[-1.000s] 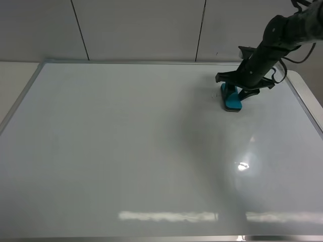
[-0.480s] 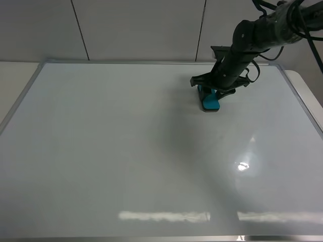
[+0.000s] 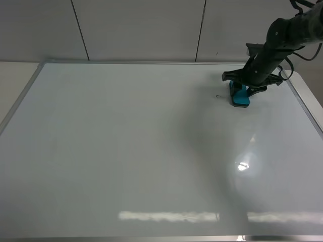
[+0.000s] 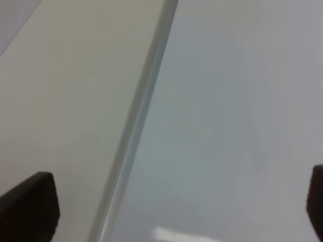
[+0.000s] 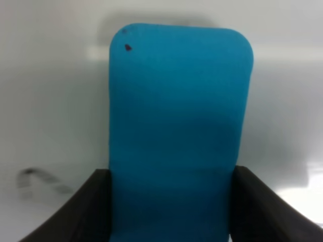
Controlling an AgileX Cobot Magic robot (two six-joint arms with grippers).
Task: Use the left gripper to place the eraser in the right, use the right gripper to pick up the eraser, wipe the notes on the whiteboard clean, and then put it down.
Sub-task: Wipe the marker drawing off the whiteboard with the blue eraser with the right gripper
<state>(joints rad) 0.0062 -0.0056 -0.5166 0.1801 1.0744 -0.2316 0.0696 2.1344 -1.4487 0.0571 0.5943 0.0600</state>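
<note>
The right tool [image 3: 242, 92] has dragged the eraser [image 3: 239, 96] rightward across the whiteboard [image 3: 126, 151]

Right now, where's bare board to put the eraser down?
Nearly everywhere: the whiteboard is bare from its left frame to the middle and down to the near edge. Only the far right corner is busy, where the right gripper holds the eraser beside a faint leftover mark.

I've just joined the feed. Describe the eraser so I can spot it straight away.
Start at the big whiteboard that fills the table, then go to its far right corner, where the black right arm reaches down. The eraser is the small block pinched in the right hand, pressed on the board. It is bright blue, the only coloured thing on the pale board, with a faint dark mark beside it.
</note>
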